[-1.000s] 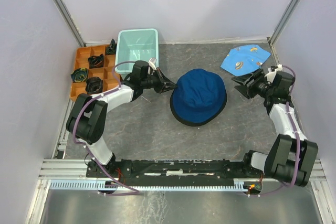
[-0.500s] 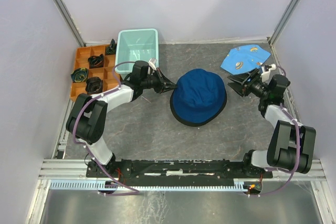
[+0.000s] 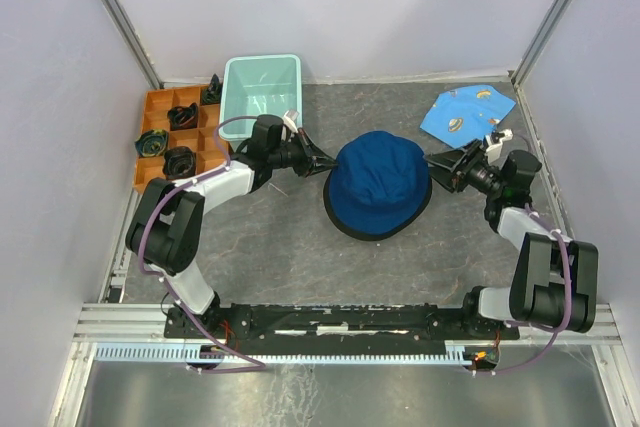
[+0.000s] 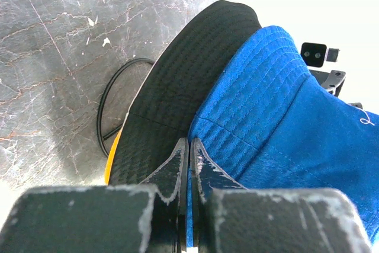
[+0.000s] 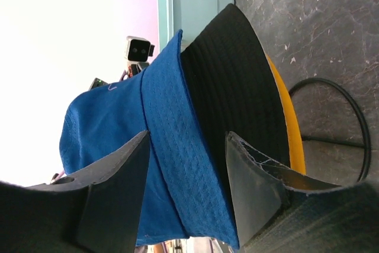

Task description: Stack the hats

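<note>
With fingers apart, the right hand point(image 3: 435, 169) has closed in on the blue hat point(image 3: 378, 179), the left hand point(image 4: 188, 143) pinched together opposite: stacking looks nearly finished.

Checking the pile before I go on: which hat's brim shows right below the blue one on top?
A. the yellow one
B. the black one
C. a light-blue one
B: in the right wrist view the black hat has its brim right against the blue hat, and the yellow hat shows only as an edge beyond the black.
</note>
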